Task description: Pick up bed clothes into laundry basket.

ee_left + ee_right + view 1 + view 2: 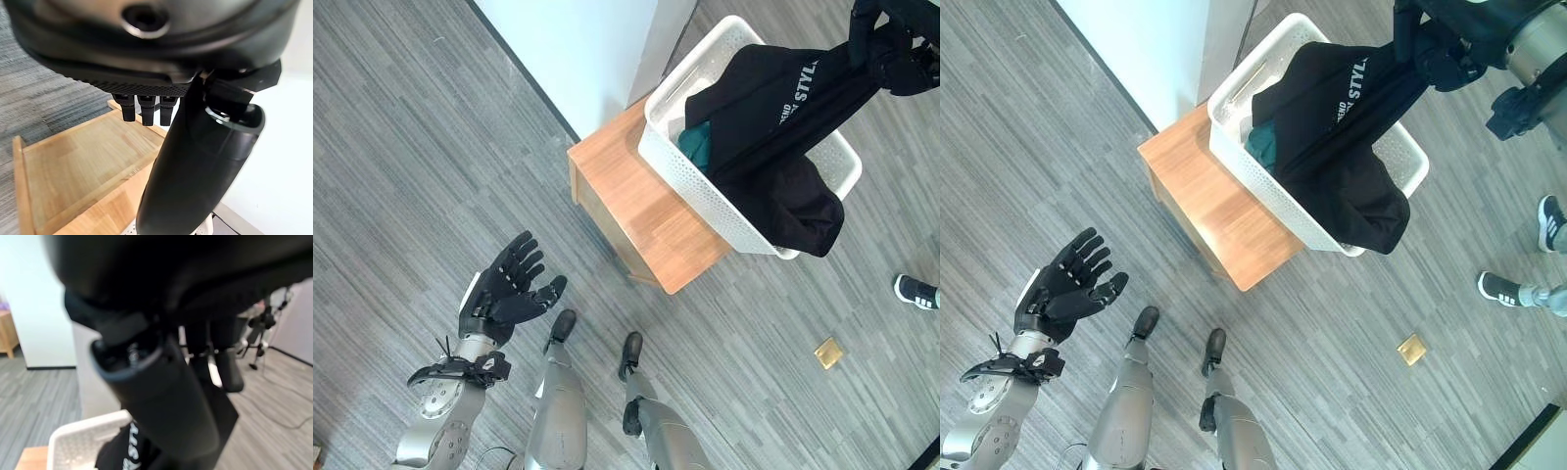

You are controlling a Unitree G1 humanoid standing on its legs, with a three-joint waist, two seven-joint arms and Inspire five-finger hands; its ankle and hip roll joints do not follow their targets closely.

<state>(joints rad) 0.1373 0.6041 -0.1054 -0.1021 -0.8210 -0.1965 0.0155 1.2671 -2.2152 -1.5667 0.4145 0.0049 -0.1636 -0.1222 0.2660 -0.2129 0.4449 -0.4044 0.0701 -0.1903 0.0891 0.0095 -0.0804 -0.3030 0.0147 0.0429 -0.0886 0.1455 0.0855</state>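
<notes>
- The right hand [1430,44] is closed around one end of the black garment [1342,127], and we hold it up above the far side of the white laundry basket [680,171].
- The garment hangs in a long slope across the basket. Its lower part [808,211] lies over the near rim and hangs outside, so it is only partly in the basket. A green cloth [697,145] already lies inside, near one corner.
- If we let go from here, we think the heavy lower part can pull the whole garment over the rim and down to the grey floor [421,166].
- The basket sits on a small wooden table [646,220] and part of it goes past the table edge. If we drag the cloth sideways, it can catch on the rim and shift or tip the basket.
- The left hand [514,284] is open with the fingers spread, low and well apart from the basket, so it cannot help to push the hanging part inside.
- A person's shoe [915,291] is on the floor near the basket side; a wide swing of the arm could come close to this person.
</notes>
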